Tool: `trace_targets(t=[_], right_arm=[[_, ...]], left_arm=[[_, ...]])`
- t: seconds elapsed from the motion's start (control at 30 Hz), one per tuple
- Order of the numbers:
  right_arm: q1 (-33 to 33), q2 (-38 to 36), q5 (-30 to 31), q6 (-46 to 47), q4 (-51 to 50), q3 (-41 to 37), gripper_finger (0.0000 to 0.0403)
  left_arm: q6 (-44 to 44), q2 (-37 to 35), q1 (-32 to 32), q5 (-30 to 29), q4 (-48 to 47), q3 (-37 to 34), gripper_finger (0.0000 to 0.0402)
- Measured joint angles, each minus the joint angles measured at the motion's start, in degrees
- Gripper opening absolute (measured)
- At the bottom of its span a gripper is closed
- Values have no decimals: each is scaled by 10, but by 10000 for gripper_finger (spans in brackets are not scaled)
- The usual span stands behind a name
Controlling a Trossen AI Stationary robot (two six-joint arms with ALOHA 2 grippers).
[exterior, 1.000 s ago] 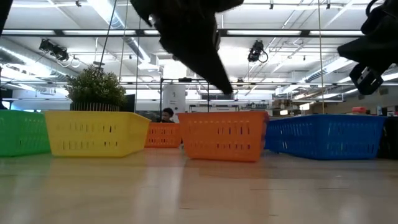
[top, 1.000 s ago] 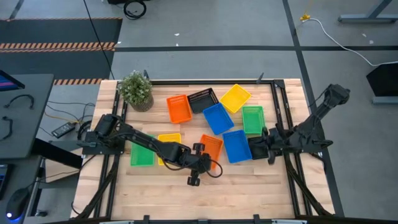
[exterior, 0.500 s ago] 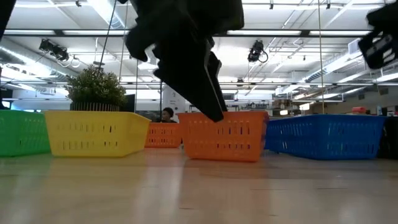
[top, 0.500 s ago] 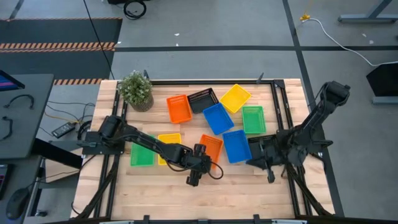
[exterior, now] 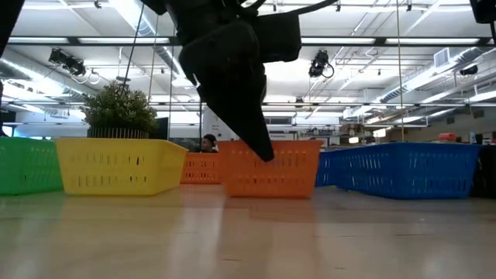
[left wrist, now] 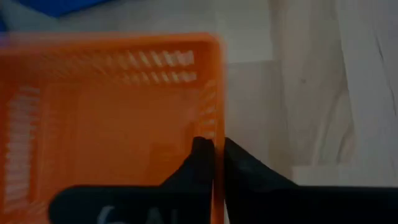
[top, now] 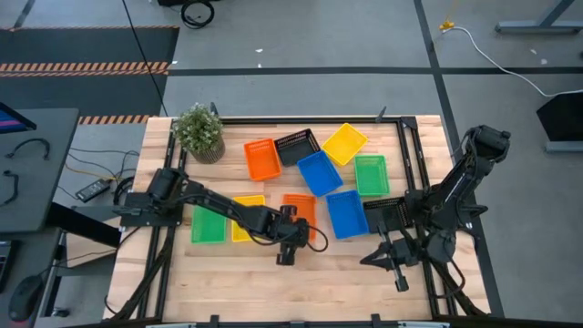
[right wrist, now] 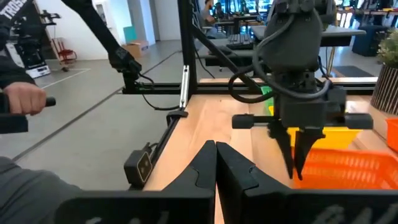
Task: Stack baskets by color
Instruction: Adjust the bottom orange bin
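The left gripper [top: 288, 239] had its two fingers [left wrist: 203, 163] pinched on the rim of the nearer orange basket [top: 298, 212], one finger inside the wall and one outside, toward the left of the basket's near side as the high view shows it. That basket sat on the table [top: 346, 278] just right of the yellow basket [top: 244, 215], with the green basket [top: 207, 225] further left again, and its long axis ran roughly near-to-far. The relation that mattered was where its partner lay: the second orange basket [top: 262, 158] stood farther back and somewhat to the left, beside the black basket [top: 297, 146], also lying roughly near-to-far, but the held basket was moving leftward, toward the yellow basket, with only a small turn. The left arm was clearly the nearer one to both orange baskets. Over on the right, the right gripper [top: 398, 260] hung above bare wood near the front edge, fingers closed on nothing, well apart from the other black basket [top: 383, 214] and the blue basket [top: 346, 213].
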Motion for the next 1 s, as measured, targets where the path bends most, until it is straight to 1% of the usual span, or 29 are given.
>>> trace_targets(t=[0.17,0.3,0.4,0.57,0.77,0.83,0.9,1.0], right_arm=[[0,0,5,12,-2,0,9],[0,0,5,13,-2,0,9],[0,0,5,13,-2,0,9],[0,0,5,17,-2,0,9],[5,0,5,18,-2,0,9],[9,0,19,18,-1,0,9],[11,-1,35,18,-1,0,8],[11,-14,28,18,0,0,8]], left_arm=[[-32,-9,0,-22,-28,0,27],[-41,-11,2,-24,-74,1,16],[-45,-11,3,-25,-98,2,17],[-56,-10,2,-26,-116,0,46],[-73,-14,-4,-26,-134,0,44],[-73,-19,-4,-24,-128,0,43],[-73,-28,-6,-24,-129,0,49],[-72,-46,-8,-24,-126,0,71]])
